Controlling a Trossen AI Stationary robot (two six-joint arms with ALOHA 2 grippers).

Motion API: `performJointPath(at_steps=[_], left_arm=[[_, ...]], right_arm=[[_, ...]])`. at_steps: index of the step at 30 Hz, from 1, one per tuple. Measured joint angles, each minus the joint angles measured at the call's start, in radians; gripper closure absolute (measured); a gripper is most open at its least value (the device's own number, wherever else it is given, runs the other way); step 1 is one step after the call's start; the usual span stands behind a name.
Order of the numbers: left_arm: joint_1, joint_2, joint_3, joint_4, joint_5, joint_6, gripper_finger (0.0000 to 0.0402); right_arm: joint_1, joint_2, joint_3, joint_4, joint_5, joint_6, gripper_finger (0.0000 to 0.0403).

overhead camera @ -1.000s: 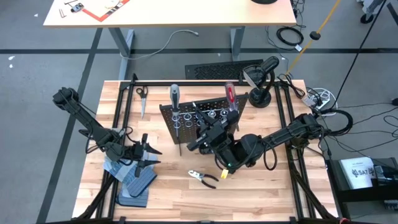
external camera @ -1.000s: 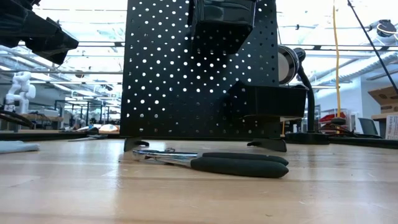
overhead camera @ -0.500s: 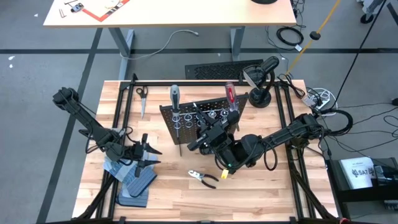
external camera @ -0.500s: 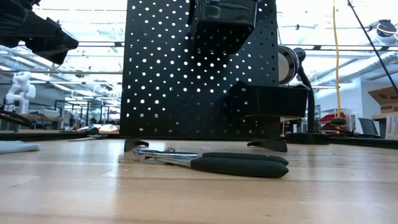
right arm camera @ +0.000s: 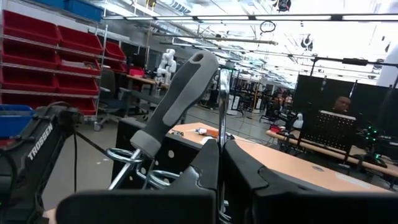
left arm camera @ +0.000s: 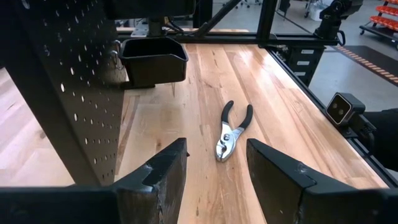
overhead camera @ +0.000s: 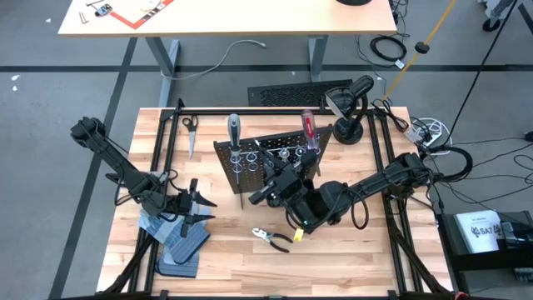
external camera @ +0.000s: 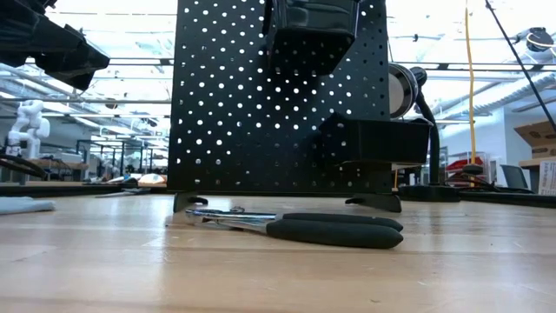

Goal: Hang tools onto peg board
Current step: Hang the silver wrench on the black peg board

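The peg board [overhead camera: 265, 157] stands upright mid-table on its feet. A grey-handled screwdriver [overhead camera: 233, 130] and a red-handled one [overhead camera: 308, 127] stick down through its silver rings. Black-and-silver pliers [overhead camera: 272, 238] lie flat on the wood in front of it. My right gripper [overhead camera: 271, 187] hovers high by the board's near face, shut on a thin silver wrench [right arm camera: 221, 106] that I see edge-on. My left gripper [overhead camera: 193, 206] hangs open over the blue-grey gloves [overhead camera: 179, 246] at the near left, with nothing between its fingers [left arm camera: 168, 168]. My right gripper pinches the wrench's lower part [right arm camera: 221, 144] between its two shut fingers. The fingers lie about level and come from the table's right side. The wrench stands upright above them, clear of the table. Its top end is beside the grey screwdriver's handle [right arm camera: 177, 99].
A black bin [left arm camera: 152, 59] hangs on the board's near face. Scissors [overhead camera: 190, 125] lie at the far left, and a black lamp [overhead camera: 350, 108] stands at the far right. A dark frame [overhead camera: 379, 142] runs along the table's edges. Bare wood stretches around the pliers.
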Motion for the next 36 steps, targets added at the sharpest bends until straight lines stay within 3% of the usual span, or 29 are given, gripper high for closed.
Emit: performJointPath(at_steps=[36], left_arm=[[0.000,0.000,0.000,0.000,0.000,0.000,0.0227]], right_arm=[[0.032,-0.002,-0.046,0.001,0.071,-0.021,0.0397]])
